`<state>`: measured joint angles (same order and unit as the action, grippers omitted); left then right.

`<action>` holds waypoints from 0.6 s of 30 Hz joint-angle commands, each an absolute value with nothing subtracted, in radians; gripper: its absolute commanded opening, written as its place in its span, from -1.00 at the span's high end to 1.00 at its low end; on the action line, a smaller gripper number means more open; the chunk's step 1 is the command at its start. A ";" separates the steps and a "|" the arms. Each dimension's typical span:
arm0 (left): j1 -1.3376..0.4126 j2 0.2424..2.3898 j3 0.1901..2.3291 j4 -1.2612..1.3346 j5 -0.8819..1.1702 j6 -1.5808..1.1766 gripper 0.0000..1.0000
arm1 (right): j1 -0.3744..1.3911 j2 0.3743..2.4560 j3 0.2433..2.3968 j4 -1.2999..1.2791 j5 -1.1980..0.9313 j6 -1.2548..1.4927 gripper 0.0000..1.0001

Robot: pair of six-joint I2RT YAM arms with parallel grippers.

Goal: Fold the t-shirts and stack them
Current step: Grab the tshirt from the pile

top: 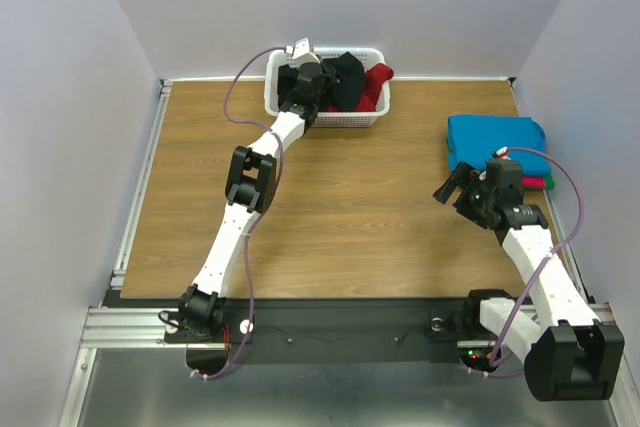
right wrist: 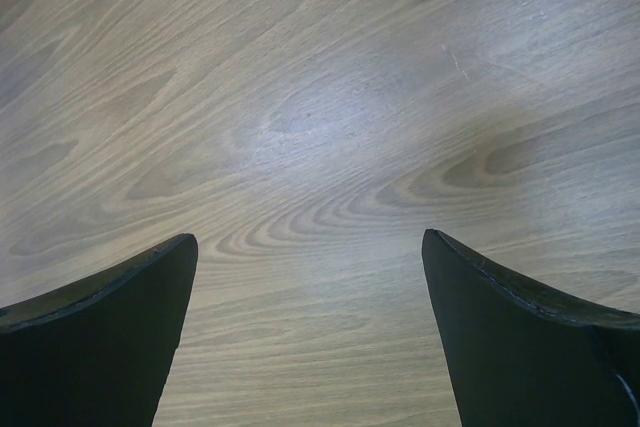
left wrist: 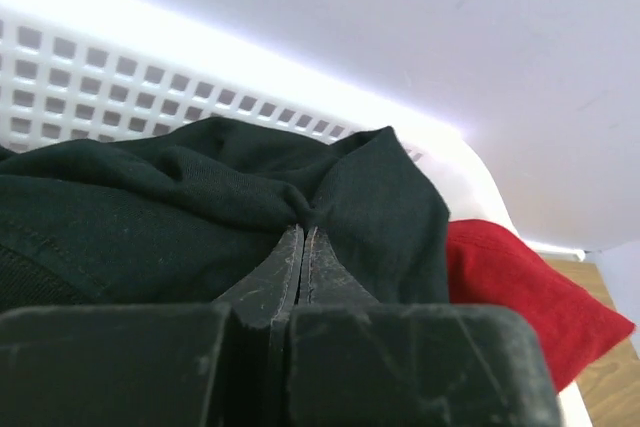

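Left pincer (left wrist: pixel 303 234) pinches black t-shirt (left wrist: pixel 150 197) inside white basket (left wrist: pixel 80 77).

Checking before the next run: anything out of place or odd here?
Nothing stands out. The left pincer is shut on the black t-shirt in the basket, red t-shirt beside it. The folded stack sits neatly at the right of the table; right pincer is open over bare wood.
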<state>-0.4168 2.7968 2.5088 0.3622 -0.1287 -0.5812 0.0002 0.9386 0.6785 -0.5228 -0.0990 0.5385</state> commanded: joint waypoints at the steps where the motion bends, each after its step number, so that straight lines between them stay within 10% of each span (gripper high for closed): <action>1: -0.429 2.719 2.470 0.511 -0.072 -0.557 1.00 | -0.002 0.939 0.676 -0.483 -0.072 0.528 -1.00; 18: -0.436 2.136 2.261 0.571 0.109 -0.480 1.00 | -0.002 0.910 0.664 -0.482 -0.084 0.528 -1.00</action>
<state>-0.4286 2.3356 2.2532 0.4305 0.0307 -0.4980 0.0002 0.9352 0.6704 -0.5190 -0.0864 0.5385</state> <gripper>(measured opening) 0.017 0.998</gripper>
